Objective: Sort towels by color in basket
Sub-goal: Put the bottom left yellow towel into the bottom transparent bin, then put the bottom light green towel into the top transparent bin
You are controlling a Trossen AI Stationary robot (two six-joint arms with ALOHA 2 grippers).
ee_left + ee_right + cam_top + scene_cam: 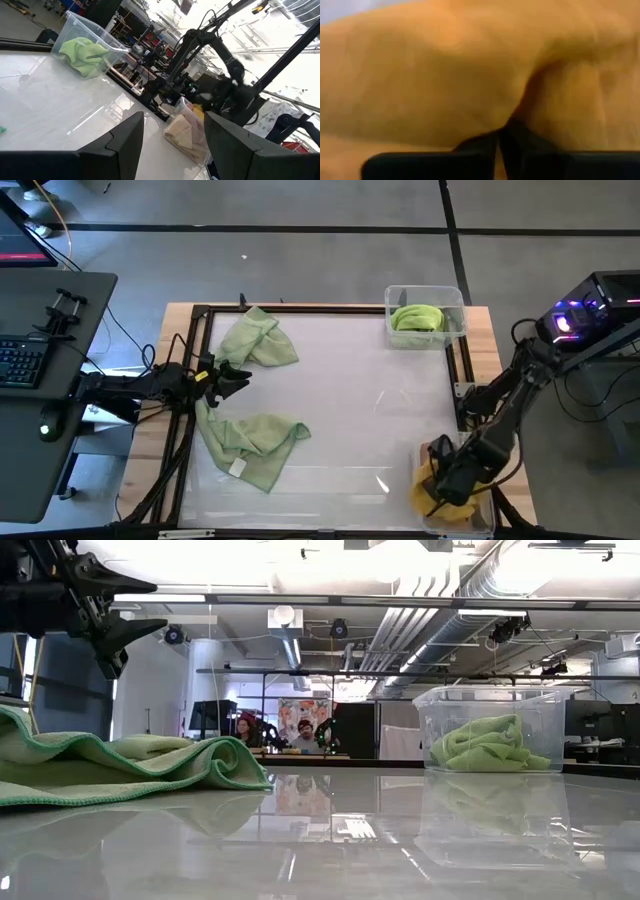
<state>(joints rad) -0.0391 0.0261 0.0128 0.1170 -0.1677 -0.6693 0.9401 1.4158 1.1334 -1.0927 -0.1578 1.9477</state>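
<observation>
Right pincer [440, 498] sits low in the bin [470, 518] at the tabletop's near right corner, its fingers [492, 145] pressed together in a fold of yellow towel [445, 75]. Whether it grips the cloth or merely presses into it cannot be told. Left pincer [243, 375] hovers with fingers apart above the far-left area, near two pale green towels [258, 340] [255, 442] lying crumpled on the tabletop [360, 410]. A bright green towel [417, 318] rests in the far bin [426, 298] at the far right corner.

The towels look light, soft and floppy; a raised ridge or bunched fold is probably the best hold, as flat cloth on this glossy surface may slide.

Only the right wrist view shows the fingers buried in yellow cloth; the high view hides them under the arm. The left wrist view shows peach cloth [182, 132] in the near bin too.
</observation>
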